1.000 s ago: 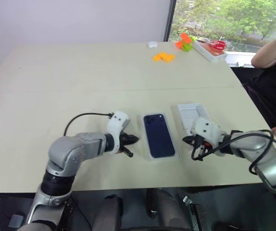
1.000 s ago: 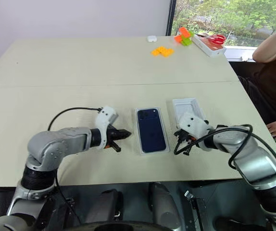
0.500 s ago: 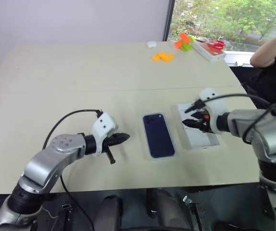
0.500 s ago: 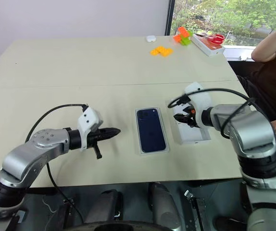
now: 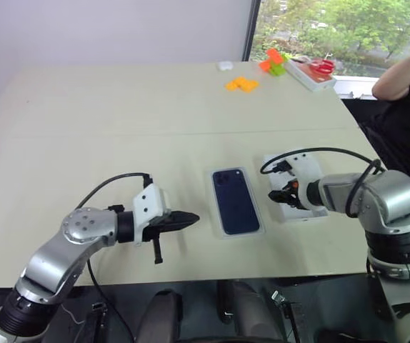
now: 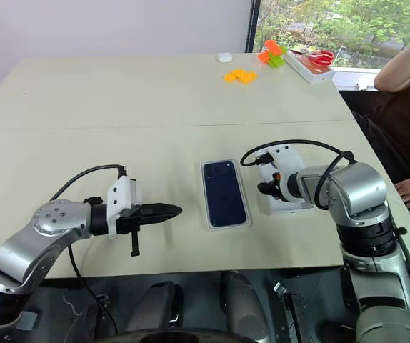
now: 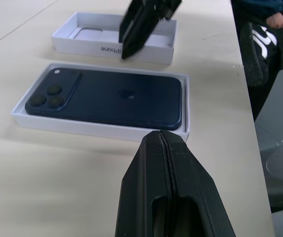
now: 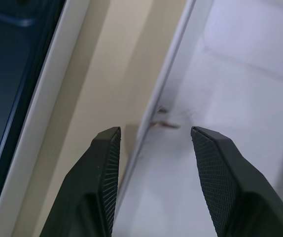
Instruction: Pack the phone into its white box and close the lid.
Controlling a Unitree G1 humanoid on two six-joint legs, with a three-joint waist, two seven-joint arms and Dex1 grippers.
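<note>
The dark navy phone [image 5: 235,201] lies back up inside the shallow white box [image 7: 97,129] at the middle of the table. Just right of it the white lid [image 5: 306,209] rests open side up. My right gripper [image 5: 276,196] points down at the lid's wall nearest the phone, and it is open. In the right wrist view its fingers [image 8: 104,163] stand astride that wall [image 8: 173,69] without touching it. Left of the box my left gripper [image 5: 194,216] hovers shut and empty, pointing toward the phone [image 7: 107,97].
Orange blocks [image 5: 243,84], a small white object [image 5: 225,66] and a white tray with red scissors [image 5: 312,70] sit at the far right of the table. A person [image 5: 405,93] is beside the table's right edge. The table's front edge is close behind both grippers.
My left gripper has drawn back from the box toward the near left and rolled. My right gripper has shifted a little along the lid, opened, and lowered over its wall.
</note>
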